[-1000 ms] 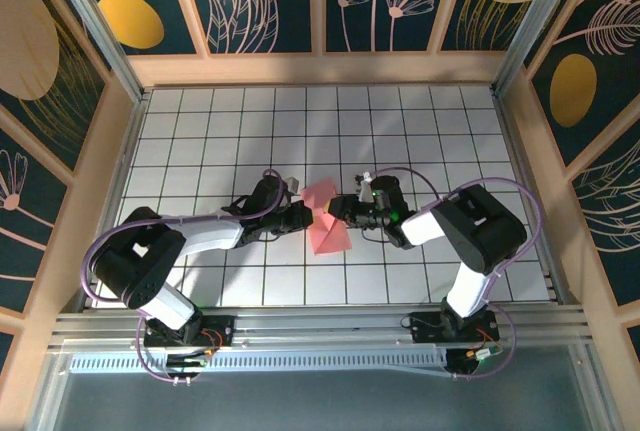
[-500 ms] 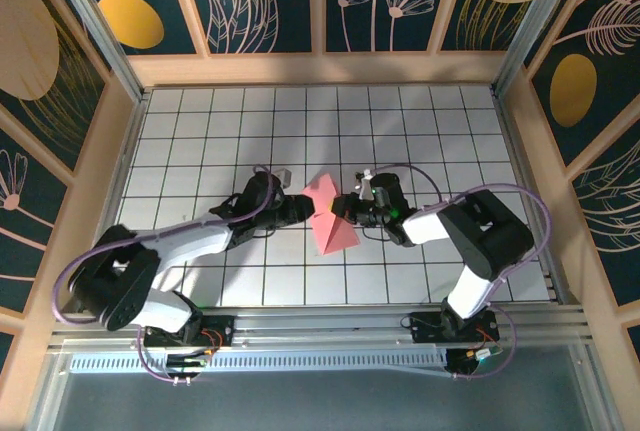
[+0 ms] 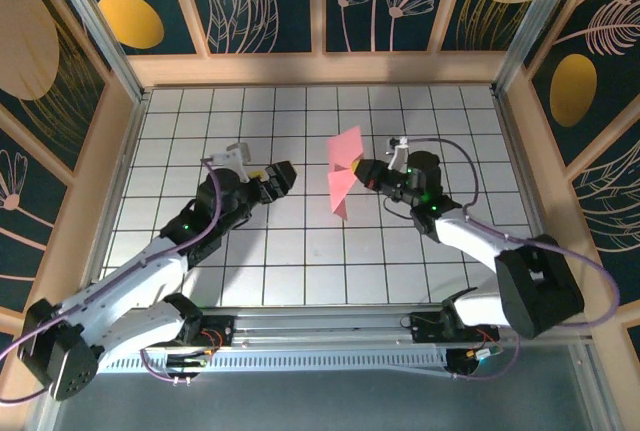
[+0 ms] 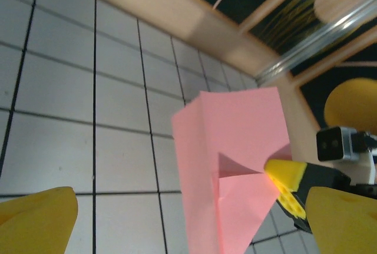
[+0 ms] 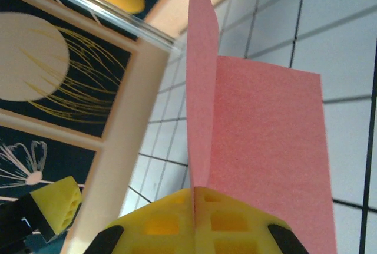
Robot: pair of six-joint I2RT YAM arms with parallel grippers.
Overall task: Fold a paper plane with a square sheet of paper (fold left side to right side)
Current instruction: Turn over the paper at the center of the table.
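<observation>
Below, a white table of glossy square tiles ruled by dark lines, hemmed by pale wooden rails. Held up off the tiles, the sheet of paper: thin, matte, salmon-pink, creased into layered triangular flaps, squared along the upper edge and tapering to a sharp lower point. Pinched at one creased side by the right fingers, clamped tight on it, gridded yellow pads pressed together, the folded edge rising straight out between them. Well apart on the paper's other side, the left fingers, spread wide and gripping nothing; blunt yellow tips at both lower corners of the left wrist view, pink flaps between and beyond them.
</observation>
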